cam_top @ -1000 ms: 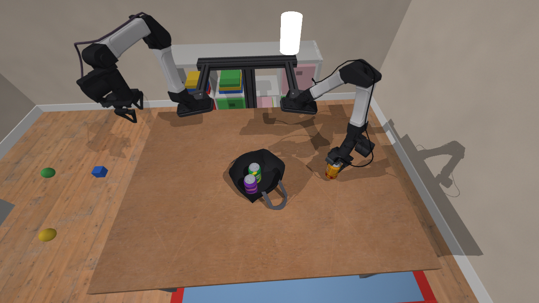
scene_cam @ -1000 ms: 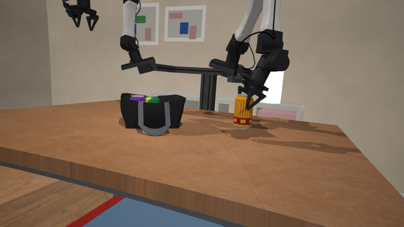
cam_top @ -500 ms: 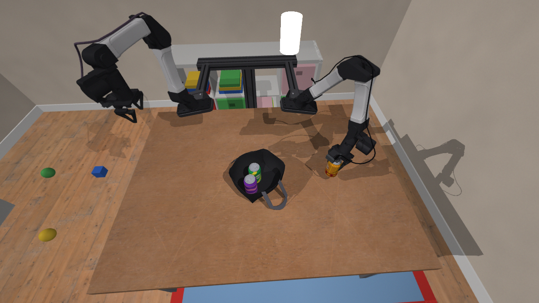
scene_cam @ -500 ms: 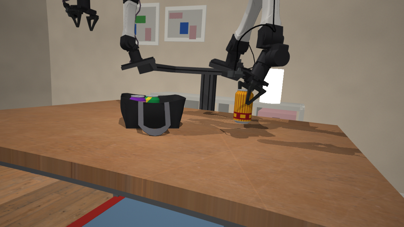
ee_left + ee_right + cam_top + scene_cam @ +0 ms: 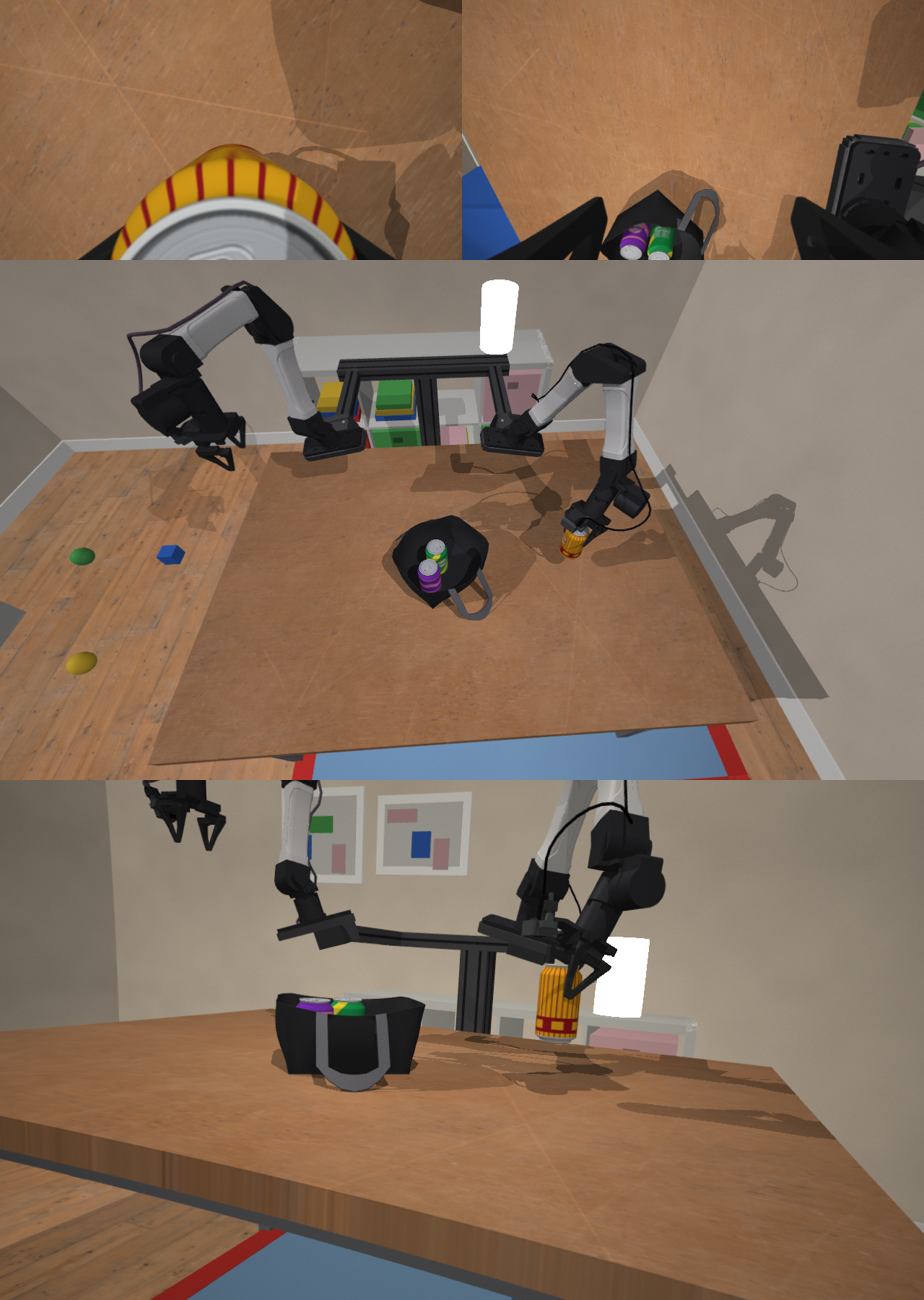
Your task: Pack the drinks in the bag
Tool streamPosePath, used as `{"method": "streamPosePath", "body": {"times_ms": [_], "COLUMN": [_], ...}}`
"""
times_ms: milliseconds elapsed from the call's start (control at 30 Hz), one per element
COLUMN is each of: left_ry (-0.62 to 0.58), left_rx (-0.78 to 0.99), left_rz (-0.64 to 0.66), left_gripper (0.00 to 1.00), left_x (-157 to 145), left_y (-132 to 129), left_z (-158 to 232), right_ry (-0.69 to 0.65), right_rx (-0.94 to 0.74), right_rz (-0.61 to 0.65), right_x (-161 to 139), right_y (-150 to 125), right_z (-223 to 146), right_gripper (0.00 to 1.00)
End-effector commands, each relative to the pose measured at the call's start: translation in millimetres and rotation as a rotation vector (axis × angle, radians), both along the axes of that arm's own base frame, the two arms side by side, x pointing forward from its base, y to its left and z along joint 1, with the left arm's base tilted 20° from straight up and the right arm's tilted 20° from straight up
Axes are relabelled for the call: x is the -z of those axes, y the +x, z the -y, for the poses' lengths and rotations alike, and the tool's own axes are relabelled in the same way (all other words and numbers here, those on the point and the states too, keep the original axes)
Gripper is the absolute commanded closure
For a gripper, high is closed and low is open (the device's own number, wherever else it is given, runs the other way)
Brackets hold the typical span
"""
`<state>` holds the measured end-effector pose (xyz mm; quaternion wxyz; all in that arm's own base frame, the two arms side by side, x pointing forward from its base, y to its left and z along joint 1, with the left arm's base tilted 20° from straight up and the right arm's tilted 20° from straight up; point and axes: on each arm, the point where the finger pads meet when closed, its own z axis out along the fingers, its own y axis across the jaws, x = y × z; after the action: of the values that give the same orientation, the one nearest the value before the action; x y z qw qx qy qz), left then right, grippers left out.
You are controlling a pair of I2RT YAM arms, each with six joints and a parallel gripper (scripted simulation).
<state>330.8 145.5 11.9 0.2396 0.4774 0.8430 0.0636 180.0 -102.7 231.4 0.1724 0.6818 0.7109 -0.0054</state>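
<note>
The left gripper [image 5: 574,534] [image 5: 560,990] [image 5: 232,221] has the orange can [image 5: 572,544] [image 5: 556,1002] [image 5: 231,180] by its sides, aloft near the bench's [image 5: 388,680] [image 5: 452,1116] [image 5: 108,126] [image 5: 678,108] wall-side edge! Likely stiff, slick: barrel grip suits. Canvas bag [image 5: 465,531] [image 5: 400,1038] [image 5: 657,209] stands mid-bench; right gripper [image 5: 237,456] [image 5: 193,845] [image 5: 699,201] gapes empty.

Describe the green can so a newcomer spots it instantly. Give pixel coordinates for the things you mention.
On the brown table [image 5: 310,661] [image 5: 452,1142] [image 5: 693,90] stands a black bag [image 5: 466,538] [image 5: 351,1045] [image 5: 657,213] with grey handles. Inside are two cans. Pick the green can [image 5: 439,561] [image 5: 351,1008] [image 5: 663,240] with yellow patches; its neighbour [image 5: 430,580] [image 5: 314,1007] [image 5: 636,238] is purple.

The bag's [image 5: 406,544] [image 5: 349,1045] [image 5: 657,209] open mouth is partly blocked by two cans.
</note>
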Motion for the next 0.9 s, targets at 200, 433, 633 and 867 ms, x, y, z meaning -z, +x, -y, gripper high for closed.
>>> {"method": "streamPosePath", "body": {"times_ms": [200, 433, 633, 867], "left_ry": [0.035, 0.039, 0.028, 0.003], "left_rx": [0.012, 0.012, 0.012, 0.009], "left_rz": [0.075, 0.085, 0.071, 0.042], "left_gripper": [0.3, 0.3, 0.3, 0.3], "left_x": [-33, -28, -25, -34], "left_y": [11, 9, 6, 3], "left_z": [-3, -3, 0, 7], "right_ry": [-0.021, -0.021, -0.021, -0.021], "right_rx": [-0.009, -0.009, -0.009, -0.009], "right_rz": [0.029, 0.03, 0.029, 0.029], "right_x": [-8, -8, -8, -8], "right_y": [3, 3, 3, 3], "right_z": [2, 2, 2, 2], "right_gripper": [0.14, 0.14, 0.14, 0.14]}}
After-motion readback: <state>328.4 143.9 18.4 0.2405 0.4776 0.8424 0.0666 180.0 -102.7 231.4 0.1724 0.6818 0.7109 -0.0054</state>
